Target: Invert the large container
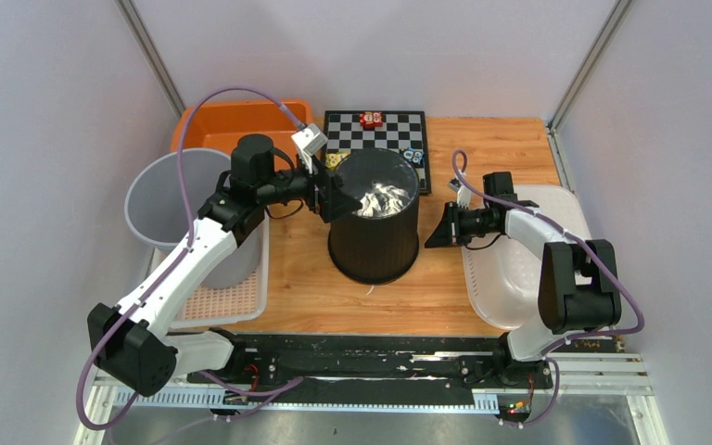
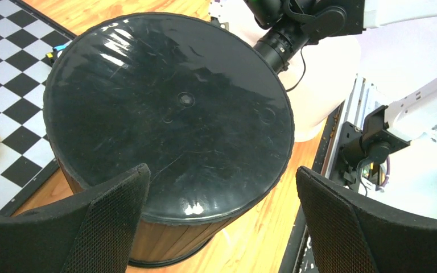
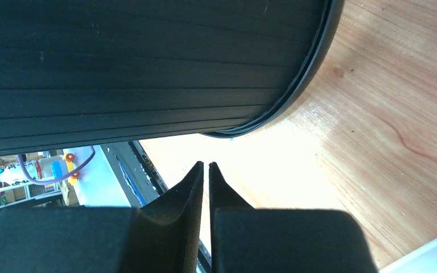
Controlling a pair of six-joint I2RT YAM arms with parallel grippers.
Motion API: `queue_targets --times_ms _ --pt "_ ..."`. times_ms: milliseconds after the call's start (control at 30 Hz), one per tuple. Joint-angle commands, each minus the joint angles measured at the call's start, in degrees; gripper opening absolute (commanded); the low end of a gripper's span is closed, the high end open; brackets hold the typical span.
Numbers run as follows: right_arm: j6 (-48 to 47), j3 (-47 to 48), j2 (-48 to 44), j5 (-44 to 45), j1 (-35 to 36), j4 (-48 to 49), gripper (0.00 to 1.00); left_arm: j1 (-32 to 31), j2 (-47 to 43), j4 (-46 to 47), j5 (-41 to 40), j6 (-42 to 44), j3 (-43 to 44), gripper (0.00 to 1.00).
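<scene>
The large black container (image 1: pixel 375 227) stands in the middle of the wooden table with its flat glossy base facing up and its rim on the wood. My left gripper (image 1: pixel 334 197) is open at its upper left edge. In the left wrist view (image 2: pixel 221 170) the jaws are spread wide over the near edge of the base (image 2: pixel 170 108), not touching it. My right gripper (image 1: pixel 438 232) is shut and empty, just right of the container. In the right wrist view (image 3: pixel 206 165) its tips point at the ribbed wall (image 3: pixel 148 68), a little apart from it.
A grey bin (image 1: pixel 162 199) and a white perforated basket (image 1: pixel 218 306) stand at the left. An orange tray (image 1: pixel 232 120) and a chessboard (image 1: pixel 380 130) with small toys are at the back. A white tub (image 1: pixel 519 273) is at the right.
</scene>
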Motion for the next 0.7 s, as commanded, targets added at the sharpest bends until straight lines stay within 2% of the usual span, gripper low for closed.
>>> queue_targets --times_ms 0,233,333,500,667 --pt "-1.38 1.2 -0.4 -1.43 -0.25 -0.95 0.08 -0.71 0.85 -2.69 -0.74 0.62 -2.03 1.0" --pt "-2.62 2.19 -2.94 -0.87 -0.25 -2.37 0.09 -0.93 0.63 -2.88 -0.5 0.96 -2.11 1.0" --pt "-3.48 3.49 -6.11 -0.11 -0.25 -4.34 0.13 -0.94 0.2 -4.62 -0.4 2.03 -0.42 1.0" --pt "-9.86 6.5 -13.76 6.46 -0.22 -8.44 0.33 -0.94 -1.3 -8.42 -1.29 4.49 3.27 1.0" --pt "-16.75 9.81 -22.12 21.96 -0.08 -13.43 0.57 -0.94 -2.32 -14.34 -6.54 8.37 6.56 1.0"
